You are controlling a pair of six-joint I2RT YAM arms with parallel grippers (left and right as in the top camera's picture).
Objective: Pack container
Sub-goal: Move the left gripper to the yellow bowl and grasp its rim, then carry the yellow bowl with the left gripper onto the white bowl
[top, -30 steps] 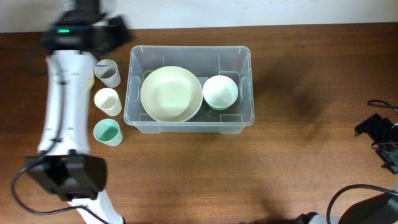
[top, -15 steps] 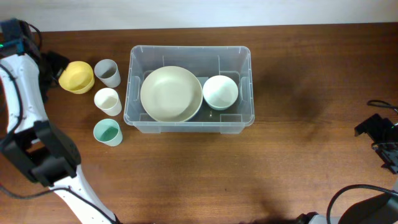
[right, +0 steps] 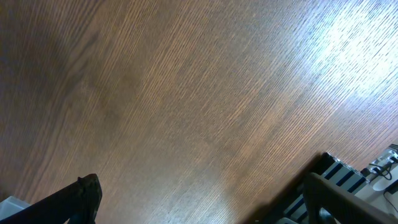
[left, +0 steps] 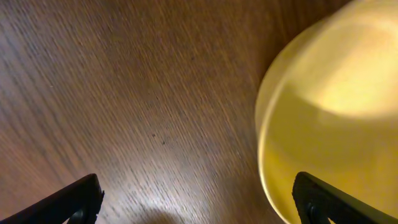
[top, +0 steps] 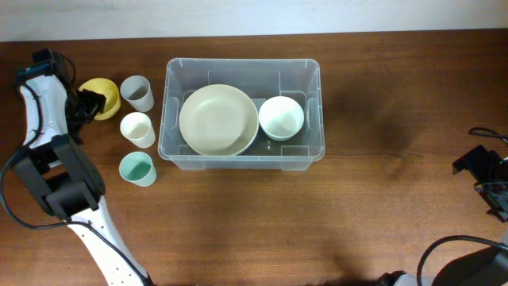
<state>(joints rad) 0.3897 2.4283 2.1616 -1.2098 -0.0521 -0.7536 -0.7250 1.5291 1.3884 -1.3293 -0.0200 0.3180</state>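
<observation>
The container (top: 316, 75), a large clear plastic tub, stands at the table's centre back and holds a big cream plate (top: 218, 119) and a small white bowl (top: 281, 117). A yellow bowl (top: 103, 94) sits left of it, with a grey cup (top: 137, 93), a cream cup (top: 136, 129) and a green cup (top: 136, 168) between. My left gripper (top: 87, 106) is open beside the yellow bowl's left rim; the bowl (left: 336, 118) fills the right of the left wrist view, one finger over its rim. My right gripper (top: 486, 176) is open and empty at the far right edge.
The left arm's base (top: 67, 187) stands at the front left. The right wrist view shows bare wood (right: 186, 106) and a dark striped base part (right: 339, 177) at the lower right.
The left arm swung from over the cups out to the far left, uncovering the yellow bowl, then came back to the bowl's left side. The right arm has not moved.
</observation>
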